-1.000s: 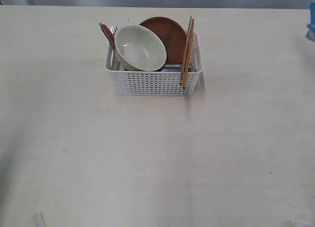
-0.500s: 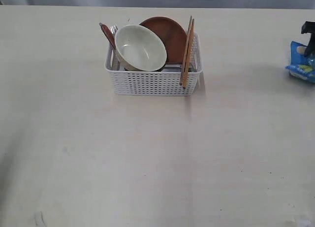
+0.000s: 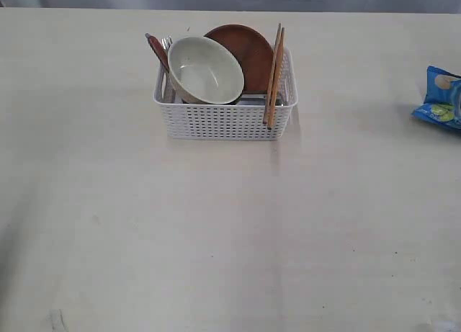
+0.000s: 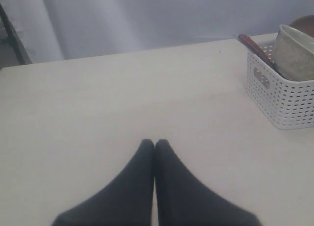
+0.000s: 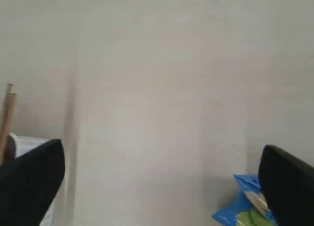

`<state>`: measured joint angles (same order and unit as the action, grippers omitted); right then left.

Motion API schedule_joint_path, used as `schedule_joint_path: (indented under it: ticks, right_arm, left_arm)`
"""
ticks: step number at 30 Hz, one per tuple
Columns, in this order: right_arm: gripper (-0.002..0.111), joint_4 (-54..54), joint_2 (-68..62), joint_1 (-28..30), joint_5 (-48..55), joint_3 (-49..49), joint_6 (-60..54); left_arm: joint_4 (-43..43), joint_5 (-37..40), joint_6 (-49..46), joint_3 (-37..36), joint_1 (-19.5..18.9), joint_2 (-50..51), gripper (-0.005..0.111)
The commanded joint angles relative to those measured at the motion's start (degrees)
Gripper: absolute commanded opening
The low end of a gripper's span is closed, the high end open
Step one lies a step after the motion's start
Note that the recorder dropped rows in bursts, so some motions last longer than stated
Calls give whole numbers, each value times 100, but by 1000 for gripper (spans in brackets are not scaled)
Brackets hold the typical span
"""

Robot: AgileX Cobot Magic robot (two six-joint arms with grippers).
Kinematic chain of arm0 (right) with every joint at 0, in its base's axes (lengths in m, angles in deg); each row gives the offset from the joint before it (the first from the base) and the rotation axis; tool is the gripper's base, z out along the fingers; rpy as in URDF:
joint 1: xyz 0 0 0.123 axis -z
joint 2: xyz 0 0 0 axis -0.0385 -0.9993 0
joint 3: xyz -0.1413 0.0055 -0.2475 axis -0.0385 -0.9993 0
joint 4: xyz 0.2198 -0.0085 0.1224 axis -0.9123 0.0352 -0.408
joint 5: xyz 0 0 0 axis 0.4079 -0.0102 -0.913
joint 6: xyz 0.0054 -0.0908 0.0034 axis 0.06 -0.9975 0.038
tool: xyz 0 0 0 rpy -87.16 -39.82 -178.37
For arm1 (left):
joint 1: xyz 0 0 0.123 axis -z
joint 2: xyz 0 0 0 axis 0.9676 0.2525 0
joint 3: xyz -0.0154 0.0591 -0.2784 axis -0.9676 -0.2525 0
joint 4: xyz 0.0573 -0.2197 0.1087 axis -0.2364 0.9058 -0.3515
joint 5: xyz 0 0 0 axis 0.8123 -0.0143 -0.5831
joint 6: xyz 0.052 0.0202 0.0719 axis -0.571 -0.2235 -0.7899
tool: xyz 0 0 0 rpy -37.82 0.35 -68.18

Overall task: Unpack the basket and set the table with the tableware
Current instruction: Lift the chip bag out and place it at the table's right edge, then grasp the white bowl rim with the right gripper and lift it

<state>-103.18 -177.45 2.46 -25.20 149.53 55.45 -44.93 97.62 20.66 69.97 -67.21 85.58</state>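
Observation:
The white lattice basket (image 3: 225, 120) stands on the cream table (image 3: 216, 231), toward the back middle. Inside lean a pale bowl (image 3: 205, 70), a brown plate (image 3: 248, 51), two wooden chopsticks (image 3: 274, 76), a reddish wooden spoon (image 3: 157, 51) and a steel fork (image 3: 166, 44). Knife and cup are hidden. Neither arm shows in the exterior view. In the left wrist view my left gripper (image 4: 155, 143) is shut on nothing above bare table, with the basket (image 4: 282, 96) off to one side. My right gripper (image 5: 162, 174) is wide open over bare table, with chopstick tips (image 5: 7, 113) at one edge.
A blue chip bag (image 3: 441, 98) lies on the table at the far right edge; it also shows beside one right finger (image 5: 287, 182) as a blue bag (image 5: 240, 206). A grey curtain (image 4: 147, 15) hangs behind the table.
The chip bag came in from the right edge with the right gripper on it. Now it lies on the table alone, and the gripper has left the exterior view.

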Motion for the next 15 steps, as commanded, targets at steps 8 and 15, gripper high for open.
schedule_joint_path:
  ticks: [8, 15]
  right_arm:
    - [104, 389, 51, -1673, 1121, 883, 930]
    - [55, 890, 51, -2788, 1121, 999, 920]
  left_arm:
    - [65, -4, 31, -15, -14, -18, 0]
    - [65, -4, 31, -15, -14, -18, 0]
